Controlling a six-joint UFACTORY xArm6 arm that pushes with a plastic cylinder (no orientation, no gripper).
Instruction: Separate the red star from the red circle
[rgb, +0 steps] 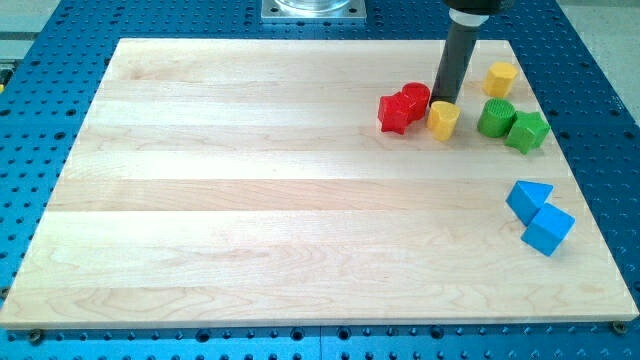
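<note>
Here, camera view: red star (394, 113) and red circle (415, 97) touching at upper right of board (250, 200), my tip (442, 101) just right of circle beside yellow block (444, 119); likely light, rigid, easy-sliding, best pushed at the seam; no jaws, rod top cropped.

rod (458, 55): upper end cut off by the far edge of the view, so how it joins the arm cannot be seen
my tip (443, 101): its very end sits behind the top of the yellow block (444, 119), so contact with the board is hidden
red star (394, 113) and red circle (414, 98): pressed together, so the seam between them is hard to tell
metal base (313, 10): only its near rim shows at the far edge
blue perforated table (60, 40): runs out of view on all sides
</note>
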